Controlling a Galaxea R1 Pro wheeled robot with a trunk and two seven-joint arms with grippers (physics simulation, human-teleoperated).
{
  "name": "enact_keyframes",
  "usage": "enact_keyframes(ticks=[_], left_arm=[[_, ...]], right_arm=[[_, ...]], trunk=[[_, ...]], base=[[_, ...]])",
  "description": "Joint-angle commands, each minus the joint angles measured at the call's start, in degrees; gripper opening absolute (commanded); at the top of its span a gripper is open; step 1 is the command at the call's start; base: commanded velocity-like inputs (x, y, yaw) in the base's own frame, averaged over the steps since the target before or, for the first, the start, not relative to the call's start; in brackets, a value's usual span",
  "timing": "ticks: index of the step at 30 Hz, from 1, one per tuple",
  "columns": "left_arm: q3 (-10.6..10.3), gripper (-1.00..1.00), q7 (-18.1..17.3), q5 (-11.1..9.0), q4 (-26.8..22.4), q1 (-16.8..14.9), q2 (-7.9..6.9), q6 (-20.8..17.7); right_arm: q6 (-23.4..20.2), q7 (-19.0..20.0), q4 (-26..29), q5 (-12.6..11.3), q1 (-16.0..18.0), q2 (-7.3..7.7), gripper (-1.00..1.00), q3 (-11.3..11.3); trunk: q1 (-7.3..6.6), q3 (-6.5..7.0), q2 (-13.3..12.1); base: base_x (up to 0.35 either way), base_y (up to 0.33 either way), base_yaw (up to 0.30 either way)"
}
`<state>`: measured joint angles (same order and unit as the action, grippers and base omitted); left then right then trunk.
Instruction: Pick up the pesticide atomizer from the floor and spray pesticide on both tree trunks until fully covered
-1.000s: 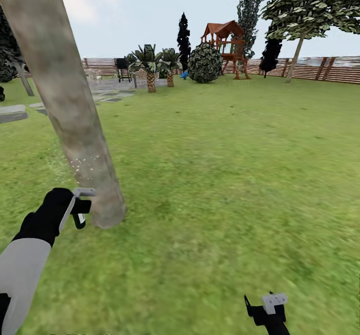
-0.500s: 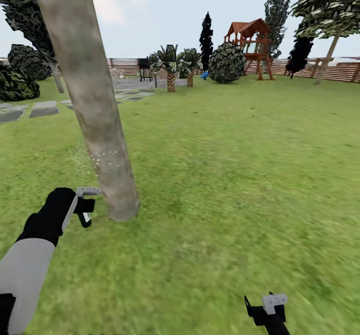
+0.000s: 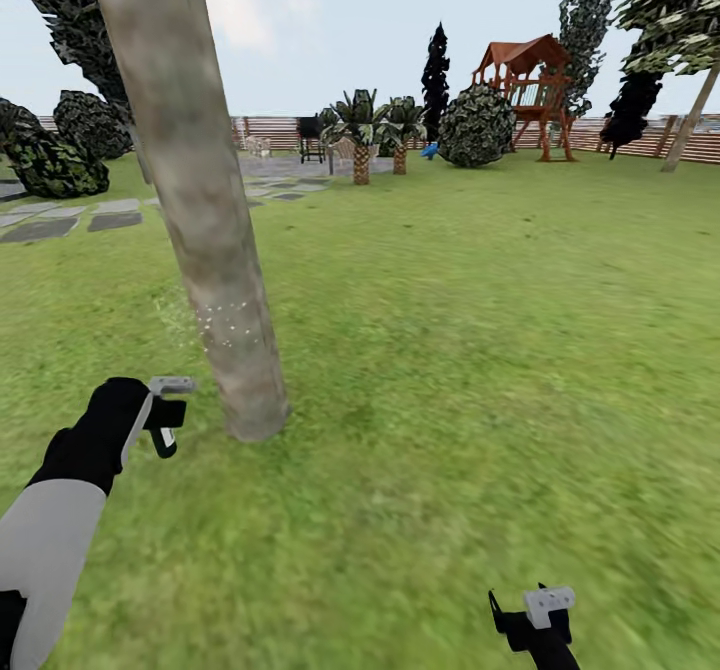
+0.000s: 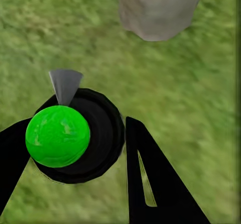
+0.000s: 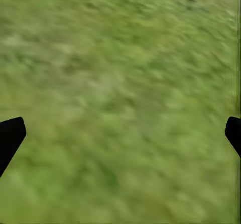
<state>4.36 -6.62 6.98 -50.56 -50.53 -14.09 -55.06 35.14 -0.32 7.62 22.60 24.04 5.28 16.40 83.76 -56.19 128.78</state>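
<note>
A thick grey-beige tree trunk (image 3: pixel 205 240) mottled with brown rises from the lawn at the left of the head view, leaning slightly. White spray specks (image 3: pixel 228 322) dot its lower part. My left gripper (image 3: pixel 165 412) hangs just left of the trunk's base, shut on the pesticide atomizer (image 4: pixel 57 136), a black body with a bright green ball top and a grey nozzle (image 4: pixel 65 86) pointing toward the trunk base (image 4: pixel 158 8). My right gripper (image 3: pixel 535 618) stays low at the front right, open over bare grass (image 5: pixel 123 131). The second tree (image 3: pixel 692 115) stands far off at the right by the fence.
Grass lawn (image 3: pixel 480 350) stretches ahead to a brown slat fence (image 3: pixel 280 130). At the back stand a wooden play tower (image 3: pixel 530 90), a round bush (image 3: pixel 478 125), low palm-like plants (image 3: pixel 362 140) and dark cypress-like trees (image 3: pixel 435 70). Grey paving slabs (image 3: pixel 60 225) and dark bushes (image 3: pixel 45 160) lie left.
The camera has swung left, so the trunk and background sit further right in the picture. Both grippers keep their places in the view; the left one stays shut on the atomizer.
</note>
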Motion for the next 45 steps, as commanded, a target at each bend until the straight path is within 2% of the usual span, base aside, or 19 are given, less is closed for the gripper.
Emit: enact_keyframes(ticks=[1, 19, 29, 30, 32, 34, 36, 40, 45], left_arm=[[0.1, -1.0, -0.6, 0.7, -0.1, 0.0, 0.02, -0.2], [0.2, -1.0, -0.6, 0.7, -0.1, 0.0, 0.11, -0.2], [0.3, -1.0, -0.6, 0.5, -0.1, -0.1, 0.18, -0.3], [0.2, -1.0, -0.5, 0.4, -0.1, -0.5, 0.77, -0.4], [0.2, -1.0, -0.5, 0.6, -0.2, -0.9, 3.13, -0.5], [0.2, -1.0, -0.4, 0.7, -0.1, -0.9, 3.66, -0.6], [0.5, -1.0, -0.4, 0.7, -0.1, -1.0, 3.05, -0.6], [0.7, -1.0, -0.4, 0.6, -0.1, -0.7, 0.37, -0.5], [0.2, -1.0, -0.3, 0.6, -0.1, -0.4, 0.68, -0.3]], right_arm=[[0.2, 0.0, -0.1, 0.6, 0.0, -0.01, 1.0, 0.5], [0.2, 0.0, -0.1, 0.6, 0.0, -0.01, 1.0, 0.5], [0.2, 0.0, -0.1, 0.6, 0.0, -0.01, 1.0, 0.5], [0.2, 0.0, -0.1, 0.6, 0.0, -0.01, 1.0, 0.5], [0.2, 0.0, -0.1, 0.6, 0.0, -0.01, 1.0, 0.5], [0.2, 0.0, -0.1, 0.6, 0.0, -0.01, 1.0, 0.5], [0.2, 0.0, -0.1, 0.6, 0.0, -0.01, 1.0, 0.5], [0.2, 0.0, -0.1, 0.6, 0.0, -0.01, 1.0, 0.5], [0.2, 0.0, -0.1, 0.6, 0.0, -0.01, 1.0, 0.5]], trunk=[[0.01, -0.05, 0.0], [0.01, -0.05, 0.0], [0.01, -0.05, 0.0], [0.01, -0.05, 0.0], [0.01, -0.05, 0.0], [0.01, -0.05, 0.0], [0.01, -0.05, 0.0], [0.01, -0.05, 0.0], [0.01, -0.05, 0.0]], base=[[0.182, -0.211, 0.001], [0.252, -0.163, 0.001], [-0.043, -0.155, 0.236], [-0.003, -0.003, 0.275], [-0.001, -0.001, 0.276], [0.0, 0.0, 0.276], [0.0, 0.0, 0.276], [0.012, -0.004, 0.275], [0.236, -0.102, 0.085]])
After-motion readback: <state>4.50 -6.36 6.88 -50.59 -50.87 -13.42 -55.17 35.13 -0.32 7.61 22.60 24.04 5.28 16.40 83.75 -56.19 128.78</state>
